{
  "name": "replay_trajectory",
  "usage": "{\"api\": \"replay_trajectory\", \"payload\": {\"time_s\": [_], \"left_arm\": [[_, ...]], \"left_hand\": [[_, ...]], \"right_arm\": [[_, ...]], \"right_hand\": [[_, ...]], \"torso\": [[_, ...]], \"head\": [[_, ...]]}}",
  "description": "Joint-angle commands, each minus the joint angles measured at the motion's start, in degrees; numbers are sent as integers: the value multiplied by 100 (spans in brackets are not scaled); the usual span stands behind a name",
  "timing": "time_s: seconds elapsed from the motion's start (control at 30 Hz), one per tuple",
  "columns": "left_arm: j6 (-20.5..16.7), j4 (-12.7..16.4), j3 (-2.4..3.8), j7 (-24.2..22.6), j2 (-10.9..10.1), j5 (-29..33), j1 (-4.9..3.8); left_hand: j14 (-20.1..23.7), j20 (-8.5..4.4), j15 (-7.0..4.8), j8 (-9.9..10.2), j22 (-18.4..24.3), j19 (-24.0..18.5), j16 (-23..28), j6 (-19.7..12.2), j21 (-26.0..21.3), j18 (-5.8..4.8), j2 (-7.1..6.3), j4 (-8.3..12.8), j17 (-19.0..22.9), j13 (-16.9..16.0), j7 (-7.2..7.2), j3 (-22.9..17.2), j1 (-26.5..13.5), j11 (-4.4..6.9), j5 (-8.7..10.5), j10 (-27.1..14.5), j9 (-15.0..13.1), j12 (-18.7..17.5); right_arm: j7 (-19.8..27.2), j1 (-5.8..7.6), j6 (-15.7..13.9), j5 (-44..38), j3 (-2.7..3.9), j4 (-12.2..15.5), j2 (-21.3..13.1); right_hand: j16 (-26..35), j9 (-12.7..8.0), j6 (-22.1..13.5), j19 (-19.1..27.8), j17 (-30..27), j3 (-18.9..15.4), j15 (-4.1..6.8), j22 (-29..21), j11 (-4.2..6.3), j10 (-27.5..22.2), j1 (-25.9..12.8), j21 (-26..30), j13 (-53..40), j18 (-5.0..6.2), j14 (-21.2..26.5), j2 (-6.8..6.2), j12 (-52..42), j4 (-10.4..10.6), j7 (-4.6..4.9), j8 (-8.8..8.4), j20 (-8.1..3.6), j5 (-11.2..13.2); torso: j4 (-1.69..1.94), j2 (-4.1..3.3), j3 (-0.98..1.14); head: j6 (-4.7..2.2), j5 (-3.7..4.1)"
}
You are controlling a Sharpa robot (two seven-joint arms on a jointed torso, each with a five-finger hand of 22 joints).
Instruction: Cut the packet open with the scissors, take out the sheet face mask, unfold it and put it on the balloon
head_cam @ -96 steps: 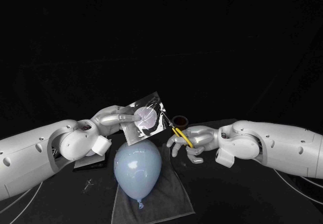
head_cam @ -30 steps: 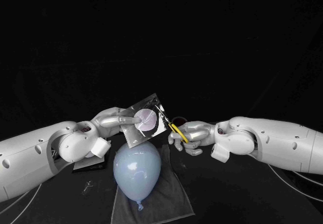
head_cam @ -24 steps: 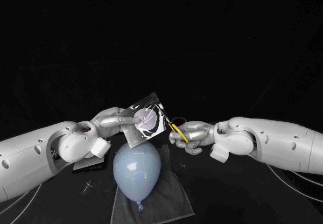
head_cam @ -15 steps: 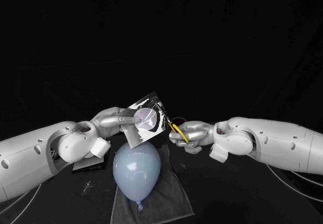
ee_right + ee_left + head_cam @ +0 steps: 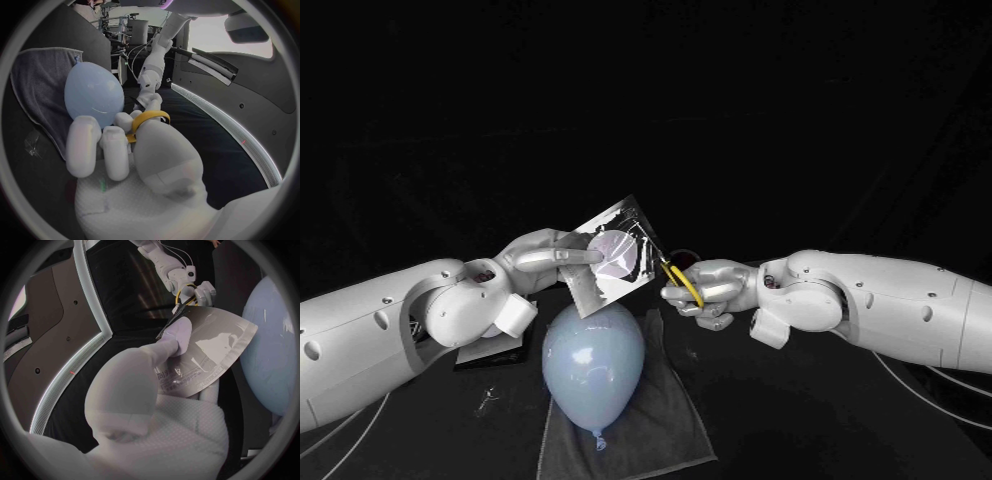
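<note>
Left hand: the left hand [image 5: 553, 255] pinches a silver foil packet with a round pale print [image 5: 610, 262] by its lower left part, fingers closed on both faces; in the left wrist view a fingertip [image 5: 178, 332] presses the foil.
Packet: held off the table, tilted on one corner, above the far end of the balloon.
Right hand: the right hand [image 5: 711, 290] is curled tight round the yellow-handled scissors [image 5: 678, 280], with a finger through the yellow loop [image 5: 147, 120].
Scissors: the blades point up along the packet's right edge and touch it; how far apart they are, I cannot tell.
Balloon: a pale blue, egg-shaped balloon [image 5: 594, 355] lies on a grey cloth [image 5: 668, 410] by the table's near edge, its knot toward the robot.
Beside the cloth: a flat dark object [image 5: 495, 350] lies at its left edge.
</note>
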State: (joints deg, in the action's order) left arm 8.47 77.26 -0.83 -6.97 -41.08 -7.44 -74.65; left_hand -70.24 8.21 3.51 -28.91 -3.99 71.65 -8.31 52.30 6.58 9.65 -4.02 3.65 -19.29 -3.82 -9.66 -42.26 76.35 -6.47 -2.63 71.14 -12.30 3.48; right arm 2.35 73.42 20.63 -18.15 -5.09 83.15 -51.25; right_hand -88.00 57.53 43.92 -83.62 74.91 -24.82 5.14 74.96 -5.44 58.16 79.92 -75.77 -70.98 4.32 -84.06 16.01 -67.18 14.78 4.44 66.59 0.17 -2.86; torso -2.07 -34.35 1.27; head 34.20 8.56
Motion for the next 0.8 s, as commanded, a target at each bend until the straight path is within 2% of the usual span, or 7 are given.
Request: {"api": "replay_trajectory", "payload": {"time_s": [0.03,0.13,0.23,0.27,0.3,0.4,0.8], "left_arm": [[126,0,-7,5,0,-36,7],[130,-1,-7,7,1,-42,7],[136,-3,-7,10,2,-48,7],[138,-4,-7,12,2,-49,7],[140,-5,-7,13,3,-51,7],[144,-9,-7,16,4,-62,7],[150,-17,-8,24,8,-85,7]], "left_hand": [[-12,6,-17,-18,-2,49,25,-8,21,86,57,39,-3,-4,-41,-8,24,5,-31,40,-1149,21],[-12,6,-17,-18,-2,49,25,-8,21,86,57,39,-3,-4,-41,-8,24,5,-31,40,-1149,21],[-12,6,-17,-18,-2,49,25,-8,21,86,57,39,-3,-4,-41,-8,24,5,-31,40,-1149,21],[-12,6,-17,-18,-2,49,25,-8,21,86,57,39,-3,-4,-41,-8,24,5,-31,40,-1149,21],[-12,6,-17,-18,-2,49,25,-8,21,86,57,39,-3,-4,-41,-8,24,5,-31,40,-1149,21],[-12,6,-17,-18,-2,49,25,-8,21,86,57,39,-3,-4,-41,-8,24,5,-31,40,-1149,21],[-12,6,-17,-18,-2,49,25,-8,21,86,57,39,-3,-4,-41,-8,24,5,-31,40,-1149,21]], "right_arm": [[120,17,36,-7,21,-6,-9],[127,18,-28,-4,21,-3,-10],[181,20,-134,44,21,2,-11],[196,21,-151,53,21,7,-13],[210,21,-168,61,21,14,-14],[250,26,-205,78,21,32,-18],[259,92,-339,96,21,70,-37]], "right_hand": [[-31,94,645,-64,1045,-114,186,230,931,2513,0,-24,-742,-76,-497,77,-1444,10,-477,99,-70,3],[-26,-48,402,-55,1031,-157,194,217,937,2479,7,-7,-690,-72,-494,2,-1397,0,-481,-23,-80,5],[7,-374,-210,35,959,-161,151,75,868,1823,-47,166,244,-37,-474,-249,-584,4,-392,-555,-66,0],[54,-540,-428,154,856,-161,50,-119,738,964,-65,399,1426,3,-445,-362,548,17,-239,-978,4,3],[60,-567,-432,165,844,-174,22,-134,710,886,-68,419,1567,8,-442,-394,697,15,-211,-1051,17,7],[154,-785,-571,299,646,-149,-166,-338,503,138,-94,677,2731,61,-381,-530,2052,7,25,-1715,184,2],[318,-932,-1102,455,307,-171,-544,-552,37,-524,-189,947,3642,122,-253,-837,3527,-99,485,-2841,542,2]], "torso": [[-1,-2,1],[-1,-1,2],[-2,3,3],[-1,4,2],[-1,4,3],[-2,3,6],[-3,-1,3]], "head": [[0,8],[-3,1],[-15,-2],[-14,-5],[-15,-5],[-15,-6],[-24,3]]}}
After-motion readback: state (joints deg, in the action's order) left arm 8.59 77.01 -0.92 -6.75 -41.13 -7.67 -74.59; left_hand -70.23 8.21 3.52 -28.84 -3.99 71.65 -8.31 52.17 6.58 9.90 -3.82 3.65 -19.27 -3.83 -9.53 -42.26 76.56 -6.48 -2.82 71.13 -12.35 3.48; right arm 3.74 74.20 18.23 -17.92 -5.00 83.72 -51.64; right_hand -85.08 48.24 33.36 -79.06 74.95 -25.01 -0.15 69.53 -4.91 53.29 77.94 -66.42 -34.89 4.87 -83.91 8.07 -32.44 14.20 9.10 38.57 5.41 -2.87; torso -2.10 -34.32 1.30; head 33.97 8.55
